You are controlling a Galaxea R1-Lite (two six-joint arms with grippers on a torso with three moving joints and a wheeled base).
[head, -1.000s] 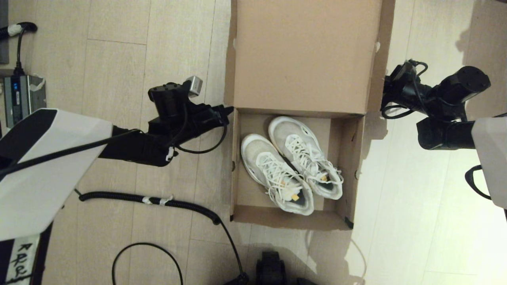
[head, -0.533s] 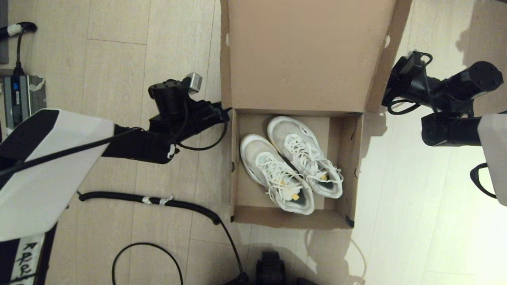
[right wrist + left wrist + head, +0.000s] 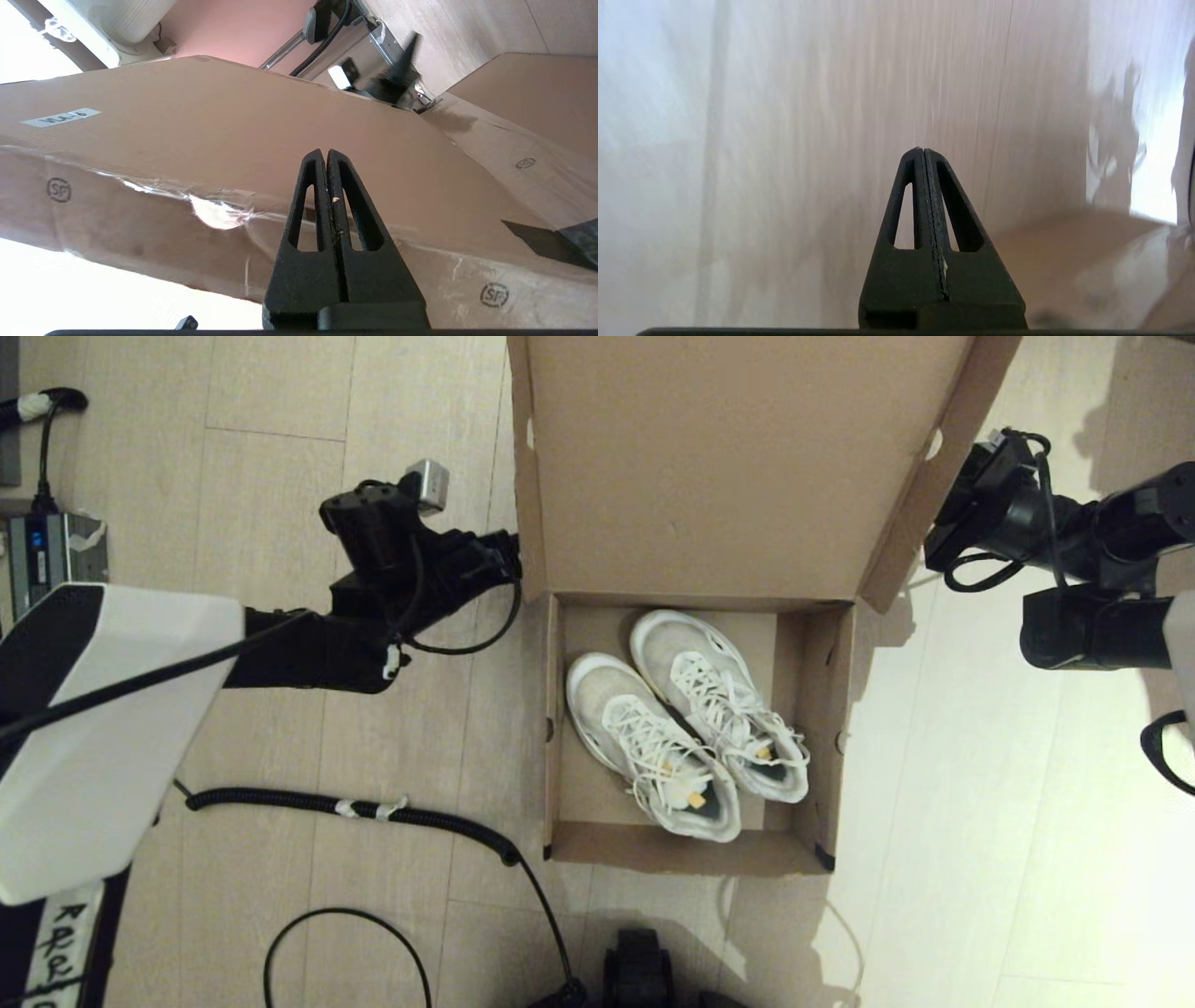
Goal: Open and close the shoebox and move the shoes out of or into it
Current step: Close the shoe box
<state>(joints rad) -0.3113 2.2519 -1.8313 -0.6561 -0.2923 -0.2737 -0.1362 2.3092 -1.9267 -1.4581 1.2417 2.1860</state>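
Both closed grippers—left gripper (image 3: 924, 151), right gripper (image 3: 325, 151)—seemingly flank the shoebox (image 3: 695, 728) lid.

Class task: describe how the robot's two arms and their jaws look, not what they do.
Both arms are black near the wrist with white shells closer in and looped black cables. The left gripper and right gripper are black, tapering to a point, with slotted cut-outs.

Wooden plank floor (image 3: 280, 728); black corrugated cable (image 3: 411, 821) (taped white midway) lying across it; grey electronic unit (image 3: 51, 565) at far left edge.
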